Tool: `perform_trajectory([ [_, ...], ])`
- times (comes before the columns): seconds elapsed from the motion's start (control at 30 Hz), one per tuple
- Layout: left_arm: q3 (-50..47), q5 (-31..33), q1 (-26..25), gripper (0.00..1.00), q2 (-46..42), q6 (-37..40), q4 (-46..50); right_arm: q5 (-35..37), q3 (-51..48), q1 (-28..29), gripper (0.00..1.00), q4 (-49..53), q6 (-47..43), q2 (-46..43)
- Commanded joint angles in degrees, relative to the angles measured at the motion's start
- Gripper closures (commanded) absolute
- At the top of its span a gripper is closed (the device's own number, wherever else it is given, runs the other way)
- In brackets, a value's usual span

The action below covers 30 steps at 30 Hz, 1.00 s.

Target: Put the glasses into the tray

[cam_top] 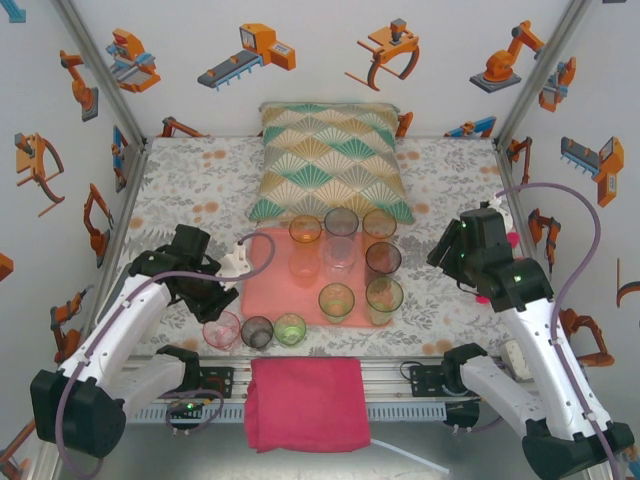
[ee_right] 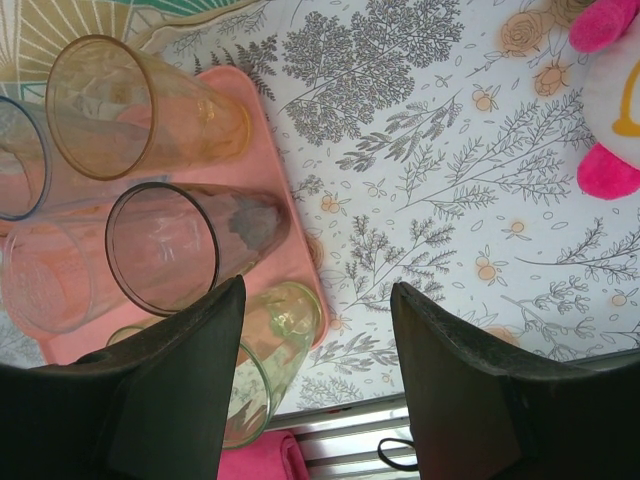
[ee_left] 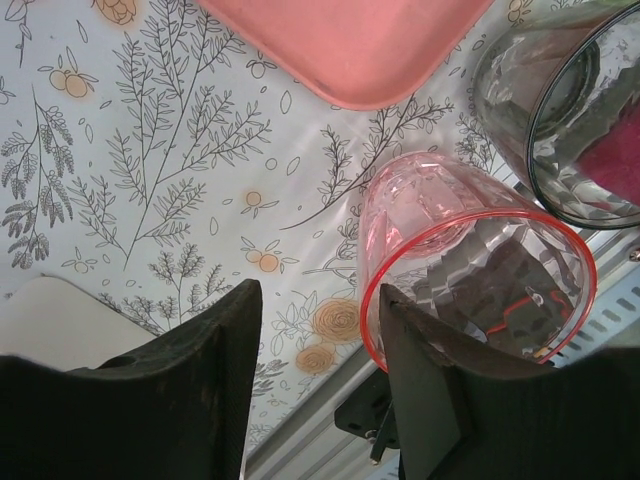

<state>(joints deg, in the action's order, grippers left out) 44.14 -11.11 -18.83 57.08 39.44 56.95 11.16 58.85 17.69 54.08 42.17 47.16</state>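
Step in hand: pick-up of strays.
- Tray mid-table, about eight glasses inside. Three outside its near edge: pink glass, grey glass, green glass.
- Left gripper at pink glass, jaws apart, nothing between them.
- Right gripper apart, empty, by tray's right edge.

Next, I judge: straddle pink wall, clamp, lift to bare tray corner.

Room: white walls, robot stickers. Floral cloth, flat.

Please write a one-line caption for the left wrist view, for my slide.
Left gripper, open, at a pink glass on the tablecloth, near a corner of the tray.
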Motion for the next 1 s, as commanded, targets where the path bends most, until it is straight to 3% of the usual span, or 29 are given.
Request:
perform_trajectory([
  [0.0,-0.89,0.24,-0.48,0.52,-0.71,-0.63,0.17,-0.04,-0.67,-0.42,0.44,-0.90,0.45,-0.75],
  [0.97,-1.24,0.44,-1.36,0.75,-0.93,-1.62,-0.16,0.00,-1.06,-0.41,0.44,-0.90,0.37,-0.72],
])
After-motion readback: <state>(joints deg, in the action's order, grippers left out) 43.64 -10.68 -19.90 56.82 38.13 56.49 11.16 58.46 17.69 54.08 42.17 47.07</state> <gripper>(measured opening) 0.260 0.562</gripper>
